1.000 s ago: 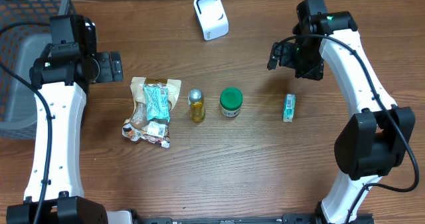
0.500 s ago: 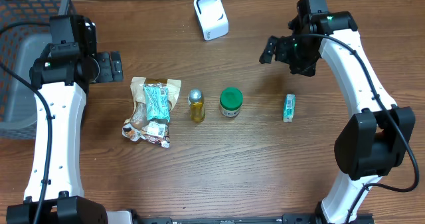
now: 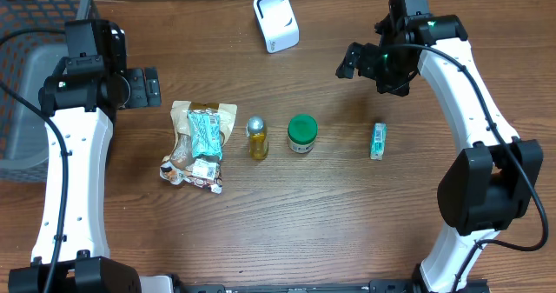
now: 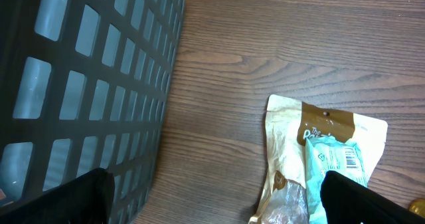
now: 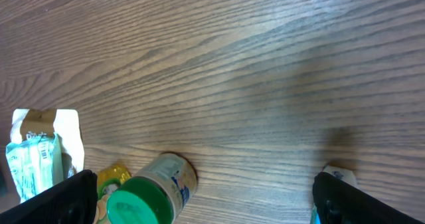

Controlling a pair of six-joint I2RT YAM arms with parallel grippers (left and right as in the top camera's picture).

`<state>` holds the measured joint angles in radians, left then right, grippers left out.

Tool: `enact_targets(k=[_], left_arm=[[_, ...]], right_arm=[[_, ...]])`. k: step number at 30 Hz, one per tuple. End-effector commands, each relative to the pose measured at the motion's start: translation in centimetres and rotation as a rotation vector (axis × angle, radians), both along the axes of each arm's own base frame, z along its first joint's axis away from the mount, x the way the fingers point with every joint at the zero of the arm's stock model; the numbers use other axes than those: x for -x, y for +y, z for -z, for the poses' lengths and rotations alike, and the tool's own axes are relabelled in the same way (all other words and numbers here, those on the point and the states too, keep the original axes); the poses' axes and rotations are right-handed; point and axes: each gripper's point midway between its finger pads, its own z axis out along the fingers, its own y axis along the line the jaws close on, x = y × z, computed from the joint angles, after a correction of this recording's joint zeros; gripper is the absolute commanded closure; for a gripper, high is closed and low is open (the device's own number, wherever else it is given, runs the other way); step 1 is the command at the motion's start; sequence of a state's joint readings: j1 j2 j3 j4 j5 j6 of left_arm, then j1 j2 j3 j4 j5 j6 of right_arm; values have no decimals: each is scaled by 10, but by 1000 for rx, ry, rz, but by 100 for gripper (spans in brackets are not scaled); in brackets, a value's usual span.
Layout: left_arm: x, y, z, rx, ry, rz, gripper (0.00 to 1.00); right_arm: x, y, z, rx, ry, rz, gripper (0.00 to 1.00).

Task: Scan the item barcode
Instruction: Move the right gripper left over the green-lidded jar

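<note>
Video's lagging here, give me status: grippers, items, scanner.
Left gripper open, empty, beside basket. Right gripper open, empty, over bare table near green-lidded jar. Nothing gripped. Scanner unobstructed.

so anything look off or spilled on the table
Nothing spilled or broken. The one untidy spot: the teal packet lies on top of the tan bag at the row's left end, partly covering it; the bottle, jar and small box sit apart.
</note>
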<state>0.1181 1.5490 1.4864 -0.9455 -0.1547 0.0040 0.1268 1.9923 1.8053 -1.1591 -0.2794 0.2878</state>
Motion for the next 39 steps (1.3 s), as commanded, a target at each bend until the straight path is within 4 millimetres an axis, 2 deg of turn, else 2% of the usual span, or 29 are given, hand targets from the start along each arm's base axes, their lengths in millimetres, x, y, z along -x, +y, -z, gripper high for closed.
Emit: enact_targets(k=[1,9,13,18,23,26,30,39], left_arm=[[-2,1,-15,-19,-36,12,0],[-2,1,-15,-19,-36,12,0],[-2,1,-15,-19,-36,12,0],[-2,1,-15,-19,-36,12,0],[-2,1,-15,-19,-36,12,0],[-2,1,-15,-19,-36,12,1],[-2,1,-15,-19,-36,12,0],[-2,1,-15,-19,-36,12,0]], right_arm=[[1,7,-14,-37,-23,-15,0],[5,14,-15,-74,-4,-26,0],[12,23,-17,-116,18,-46,0],[22,44,-12,-109,37,-95,0],[35,65,0,-22,55,-123,0],[41,72,6,78,64,-74,0],[57,75,12,209,107,107,0],[78,114,13,200,119,132,0]])
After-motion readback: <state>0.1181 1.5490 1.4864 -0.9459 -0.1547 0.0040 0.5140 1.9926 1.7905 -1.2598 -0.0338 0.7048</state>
